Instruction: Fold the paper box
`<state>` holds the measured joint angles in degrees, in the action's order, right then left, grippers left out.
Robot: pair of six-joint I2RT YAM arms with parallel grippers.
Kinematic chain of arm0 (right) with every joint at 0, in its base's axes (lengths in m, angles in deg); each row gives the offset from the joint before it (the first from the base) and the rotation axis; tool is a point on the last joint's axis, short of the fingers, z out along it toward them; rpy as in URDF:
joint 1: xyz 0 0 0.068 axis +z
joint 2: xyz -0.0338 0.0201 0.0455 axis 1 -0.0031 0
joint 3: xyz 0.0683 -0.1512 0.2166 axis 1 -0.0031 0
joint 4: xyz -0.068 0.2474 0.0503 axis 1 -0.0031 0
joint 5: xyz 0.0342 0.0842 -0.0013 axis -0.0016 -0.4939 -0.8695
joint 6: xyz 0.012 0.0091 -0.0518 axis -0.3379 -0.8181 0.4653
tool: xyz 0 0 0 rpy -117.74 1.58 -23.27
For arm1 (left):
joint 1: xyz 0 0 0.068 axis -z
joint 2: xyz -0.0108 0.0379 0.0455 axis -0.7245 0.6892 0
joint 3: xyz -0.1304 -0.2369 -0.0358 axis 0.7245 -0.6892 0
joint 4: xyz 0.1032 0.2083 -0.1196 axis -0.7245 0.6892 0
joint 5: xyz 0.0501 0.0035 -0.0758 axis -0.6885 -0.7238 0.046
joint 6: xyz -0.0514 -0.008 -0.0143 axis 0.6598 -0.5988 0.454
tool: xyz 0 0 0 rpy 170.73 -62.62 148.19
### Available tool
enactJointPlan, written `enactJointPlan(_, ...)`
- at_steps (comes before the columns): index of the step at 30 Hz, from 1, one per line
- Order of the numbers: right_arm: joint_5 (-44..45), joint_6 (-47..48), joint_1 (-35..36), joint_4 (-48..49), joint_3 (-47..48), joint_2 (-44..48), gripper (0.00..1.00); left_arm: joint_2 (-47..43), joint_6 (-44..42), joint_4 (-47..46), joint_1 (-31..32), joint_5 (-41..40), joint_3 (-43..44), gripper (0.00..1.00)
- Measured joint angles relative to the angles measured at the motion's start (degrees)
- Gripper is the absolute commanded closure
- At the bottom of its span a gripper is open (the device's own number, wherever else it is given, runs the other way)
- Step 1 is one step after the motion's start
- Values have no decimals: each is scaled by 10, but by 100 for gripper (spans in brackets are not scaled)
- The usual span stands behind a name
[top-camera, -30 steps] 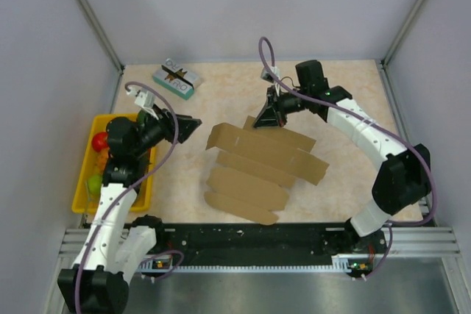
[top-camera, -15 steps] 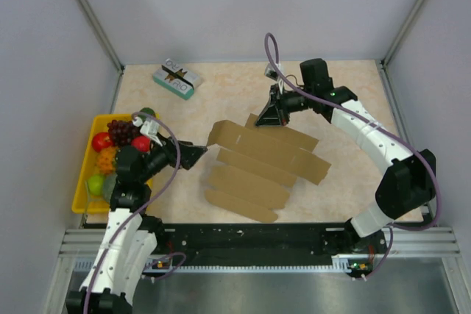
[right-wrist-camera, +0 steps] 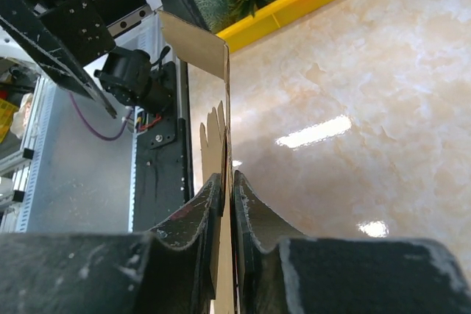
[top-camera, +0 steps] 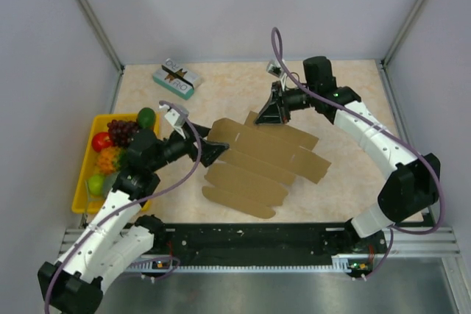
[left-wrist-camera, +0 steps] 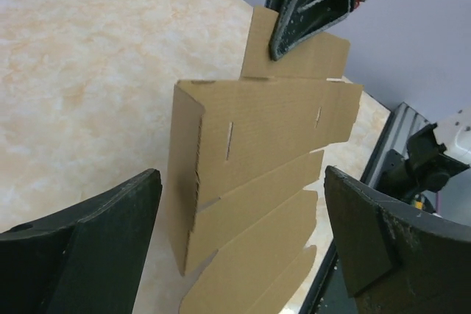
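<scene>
- Two arms are working the paper box (top-camera: pixel 257 167), a brown die-cut sheet held up above mid-table by the right gripper with its panels stepping toward the near edge
- The sheet hangs in the air above the marble-pattern table (top-camera: pixel 221 93); the far panel is raised on edge with a folded flap at its left end, and the left wrist view shows two slits in it
- right gripper (top-camera: pixel 265 117): jaws nearly closed, pinching the sheet's far tab; the right wrist view shows cardboard edge-on, sandwiched between both fingers (right-wrist-camera: pixel 191 218)
- left gripper (left-wrist-camera: pixel 235 244): jaws spread wide, one finger on each side of the raised panel's left end, holding nothing; contact is hard to judge, there looks to be a gap on both sides
- yellow tray (top-camera: pixel 79 200) with fruit (top-camera: pixel 121 131) sits at the table's left edge, beside the left arm and apart from the sheet
- small teal-and-white printed box (top-camera: pixel 177 79) sits near the far left corner, well apart from the sheet and both grippers
</scene>
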<state>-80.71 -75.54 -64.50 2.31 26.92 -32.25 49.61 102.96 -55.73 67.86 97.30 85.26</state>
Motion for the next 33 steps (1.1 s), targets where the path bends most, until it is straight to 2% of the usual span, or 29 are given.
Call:
enactJointPlan(3,-3,-3,0,2,0,0,87,41,-34,16,28,-43,37,26)
enactJointPlan(4,-3,-4,0,3,-2,0,86,57,-43,21,31,-59,49,47)
enactJointPlan(7,-3,-6,0,3,-4,0,85,92,-59,38,36,-106,66,69)
enactJointPlan(8,-2,-6,0,3,-5,1,83,100,-66,47,36,-122,68,81)
enactJointPlan(10,0,-7,0,5,-8,3,68,106,-73,61,36,-141,70,100)
enactJointPlan(11,2,-8,0,6,-8,3,64,106,-78,67,36,-144,70,100)
enactJointPlan(12,4,-10,0,8,-10,3,54,107,-83,71,37,-146,70,100)
enactJointPlan(15,9,-14,0,12,-17,4,44,106,-87,74,38,-150,70,100)
enactJointPlan(20,24,-8,0,19,-54,22,47,92,-91,73,38,-145,70,100)
enactJointPlan(23,28,-5,0,20,-64,28,77,83,-95,73,38,-138,70,100)
enactJointPlan(24,29,-2,0,21,-64,28,97,80,-95,73,38,-138,69,100)
enactJointPlan(27,48,-2,0,28,-70,32,100,66,-86,73,38,-135,68,66)
enactJointPlan(28,55,-3,0,29,-71,34,100,60,-74,71,38,-132,68,49)
enactJointPlan(30,56,-3,-2,29,-76,41,100,42,-53,70,29,-130,68,37)
enactJointPlan(33,32,0,-19,31,-76,45,100,9,-18,78,-7,-125,67,37)
